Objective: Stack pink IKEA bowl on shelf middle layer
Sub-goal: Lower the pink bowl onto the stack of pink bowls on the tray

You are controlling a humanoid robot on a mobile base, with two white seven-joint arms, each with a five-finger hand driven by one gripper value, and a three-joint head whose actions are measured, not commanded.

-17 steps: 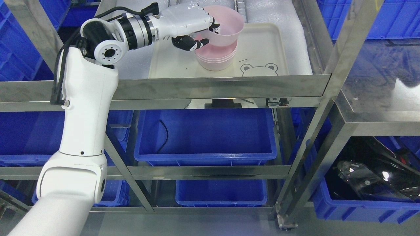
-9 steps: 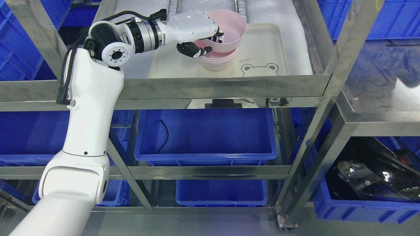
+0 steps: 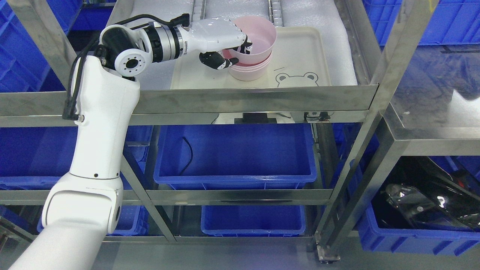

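Item, shelf unit in steel (image 3: 255, 98), its upper visible layer lined with white foam sheet (image 3: 330, 45) and carrying one cream tray (image 3: 300, 56) printed with a bear face (image 3: 296, 79) at the tray's front edge, right of middle. Item, pink bowl (image 3: 260, 35), upright but slightly tilted, its base lowered into the mouth of a stack of pink bowls (image 3: 249, 71) standing at the tray's front edge, left of middle; the top bowl sits high in the stack, not fully nested. Item, left hand (image 3: 225, 39), white shell with black fingers, reaching in from the tray's left edge and grasping the top bowl at its left rim: dark fingertips (image 3: 247, 47) hooked inside the wall, thumb (image 3: 219, 62) pressed against the outside, just above the stack's rim. Item, left arm, white, rising from the lower left corner of view in front of the shelf post, with black cable along the elbow. Item, blue bin (image 3: 234, 153), large, open, on the layer beneath, holding a black cord (image 3: 187, 155) near its left wall. Item, smaller blue bin (image 3: 253, 221) on the lowest layer. Item, adjoining rack to the right with a blue bin (image 3: 416, 236) containing dark glossy wrapped goods (image 3: 423, 204), contents not identifiable
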